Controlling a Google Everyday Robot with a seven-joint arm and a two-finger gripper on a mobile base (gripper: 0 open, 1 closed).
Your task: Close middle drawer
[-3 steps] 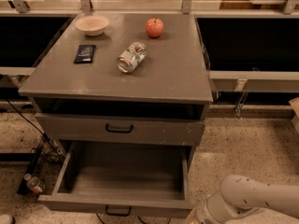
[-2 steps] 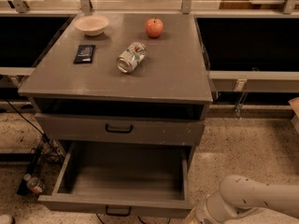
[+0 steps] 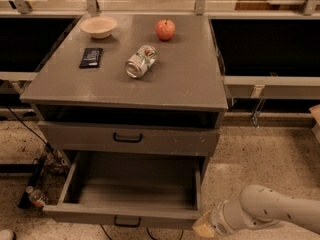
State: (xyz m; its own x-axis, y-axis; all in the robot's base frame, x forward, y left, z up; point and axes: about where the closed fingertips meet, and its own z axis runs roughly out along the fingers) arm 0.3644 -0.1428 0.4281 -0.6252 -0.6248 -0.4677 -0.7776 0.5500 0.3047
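- The gripper (image 3: 202,230) is at the bottom edge of the view, at the end of a pale arm (image 3: 272,211). It is just beside the right front corner of the middle drawer (image 3: 125,215). Its tip is in view, just above the edge of the frame.
- The middle drawer is pulled far out toward the gripper. Its small black handle (image 3: 126,221) is further along the front, well to one side of the gripper.
- A push from this corner rather than near the handle could skew the drawer on its runners and jam it partway.
- The gripper could also slip off the corner and slide past the drawer's side, leaving it open.
- Just beyond and above, the upper drawer (image 3: 127,137) looks nearly shut.
- Farther from the gripper, a can (image 3: 140,61) lies on its side on the tabletop (image 3: 190,79), and a hard shove might set it rolling.
- Past the can are an apple (image 3: 165,29), a bowl (image 3: 98,26) and a black packet (image 3: 91,57).
- Anything below the open drawer is out of view.
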